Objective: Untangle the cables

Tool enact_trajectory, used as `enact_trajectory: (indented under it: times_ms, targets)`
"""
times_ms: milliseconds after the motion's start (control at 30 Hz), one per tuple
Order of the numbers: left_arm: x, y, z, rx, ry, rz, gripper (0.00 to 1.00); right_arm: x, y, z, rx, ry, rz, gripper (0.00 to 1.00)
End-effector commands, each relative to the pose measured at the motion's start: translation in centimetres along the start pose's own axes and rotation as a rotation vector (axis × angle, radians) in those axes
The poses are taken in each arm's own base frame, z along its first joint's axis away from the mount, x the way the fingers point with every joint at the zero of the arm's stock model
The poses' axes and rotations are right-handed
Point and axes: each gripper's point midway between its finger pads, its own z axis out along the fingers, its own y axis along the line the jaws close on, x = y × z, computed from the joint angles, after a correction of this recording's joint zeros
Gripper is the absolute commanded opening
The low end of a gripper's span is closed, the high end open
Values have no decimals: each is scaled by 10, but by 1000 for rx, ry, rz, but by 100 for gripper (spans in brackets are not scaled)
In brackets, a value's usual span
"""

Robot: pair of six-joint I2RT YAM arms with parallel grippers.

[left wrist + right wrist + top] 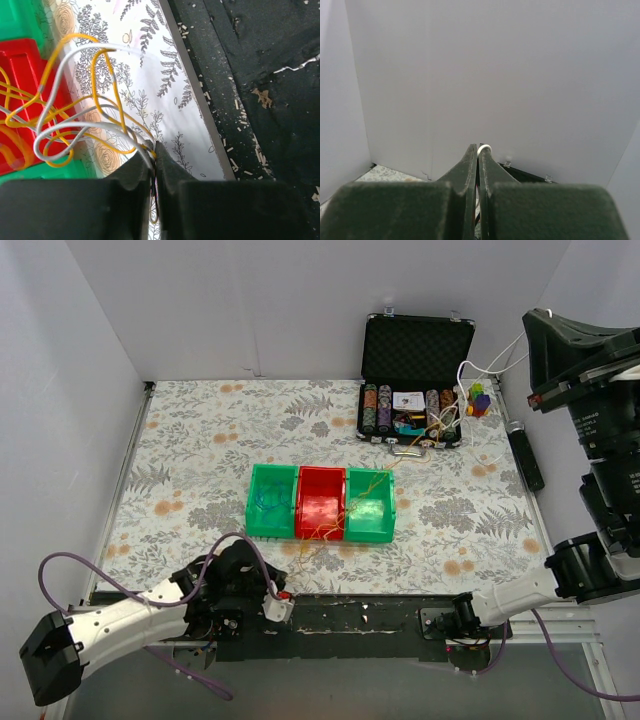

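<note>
The cables [335, 518] are thin yellow and white wires looped over the red bin [320, 502] and the right green bin [370, 505], trailing on to the open case [415, 390]. A thin teal wire [267, 502] lies in the left green bin. My left gripper [285, 590] sits low at the table's near edge. In the left wrist view it [155, 150] is shut on yellow and white strands of the cables [75, 115]. My right gripper [530, 335] is raised high at the back right. It [478, 148] is shut on a white cable [484, 148].
The black case holds rows of chips and small parts. A small coloured object [480, 400] lies beside the case, and a black bar-shaped tool [525, 455] lies to the right. White walls enclose the floral tabletop [190, 440]. A dark ledge [260, 100] runs along the near edge.
</note>
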Motion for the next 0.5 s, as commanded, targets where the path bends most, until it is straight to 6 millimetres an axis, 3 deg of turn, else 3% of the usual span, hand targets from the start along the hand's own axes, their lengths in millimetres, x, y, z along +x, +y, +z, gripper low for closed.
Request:
enact_trajectory:
  times_ms: [0,67,100,333,467]
  targets:
    - [0,-12,0,47,5,-90,30,5,3,-5,-34,-15,33,1]
    - [-11,-6,-2,48,-22,-191,71,26,23,-12,-71,20,41,1]
    - [-18,0,-4,38,-40,-225,82,36,31,-16,-91,38,45,1]
    - [-81,34,-39,-29,-268,-273,91,111,92,-50,-246,166,150,1]
    - [-123,56,-67,-21,-394,-300,91,129,114,-63,-312,199,216,1]
